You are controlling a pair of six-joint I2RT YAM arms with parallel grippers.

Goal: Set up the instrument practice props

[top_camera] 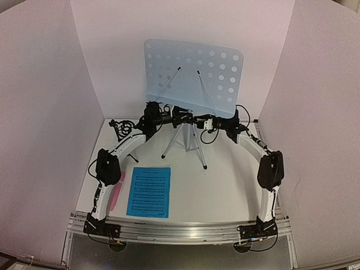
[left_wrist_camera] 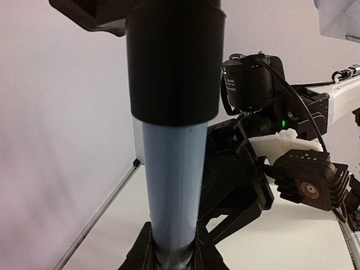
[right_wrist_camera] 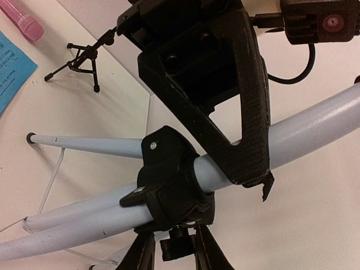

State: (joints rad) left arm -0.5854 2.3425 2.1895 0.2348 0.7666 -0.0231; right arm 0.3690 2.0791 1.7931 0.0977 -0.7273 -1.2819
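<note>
A pale-blue metal music stand (top_camera: 194, 76) is showing rows of round holes over silver tripod legs (top_camera: 172, 143). A bright-blue paper sheet (top_camera: 148, 192) is carrying black notation lines; a plastic stick microphone (top_camera: 116, 194) is glowing pink, a small thin-legged mic tripod (right_wrist_camera: 79, 59) showing black.

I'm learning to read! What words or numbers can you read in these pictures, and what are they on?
Nothing is readable.
Bright-blue sheet-music page: printed title and music lines, too small to read.
Black round motor housing: white lettering, too blurred to read.
</note>
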